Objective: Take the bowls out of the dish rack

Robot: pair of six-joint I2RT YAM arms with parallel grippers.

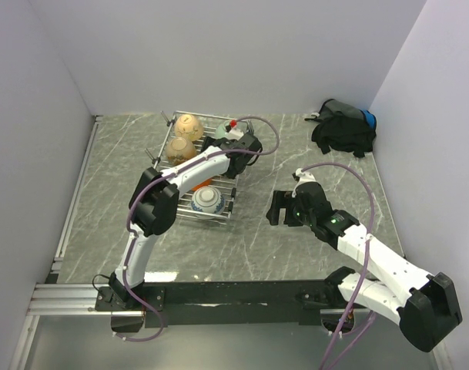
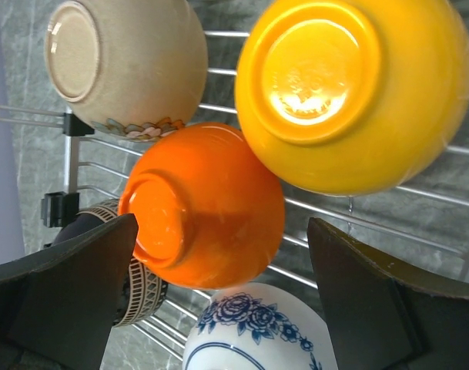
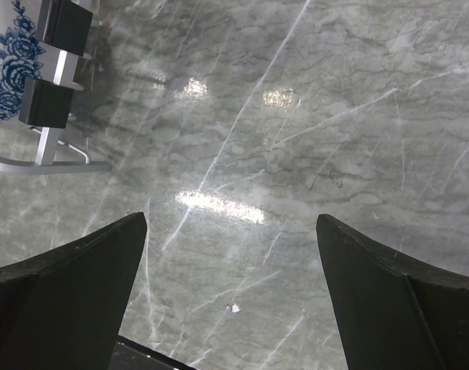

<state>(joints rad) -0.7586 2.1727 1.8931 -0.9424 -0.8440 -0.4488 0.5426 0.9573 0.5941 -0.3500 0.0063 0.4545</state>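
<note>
The dish rack (image 1: 212,217) stands left of centre and holds upside-down bowls. From above I see a tan bowl (image 1: 189,124), a speckled brown bowl (image 1: 180,149) and a white bowl with blue pattern (image 1: 207,200). My left gripper (image 1: 218,154) hovers open over the rack. In the left wrist view its jaws (image 2: 222,258) flank an orange bowl (image 2: 207,216) without touching it. Around it lie a yellow-orange bowl (image 2: 353,92), a tan bowl (image 2: 126,65), a dark brown patterned bowl (image 2: 142,289) and the white-blue bowl (image 2: 257,331). My right gripper (image 1: 280,206) is open and empty over the table (image 3: 230,231).
A black bag (image 1: 343,127) lies at the back right by the wall. The rack's corner with black feet (image 3: 55,85) and the white-blue bowl (image 3: 9,69) show at the left of the right wrist view. Marble table (image 1: 257,247) spreads right of the rack.
</note>
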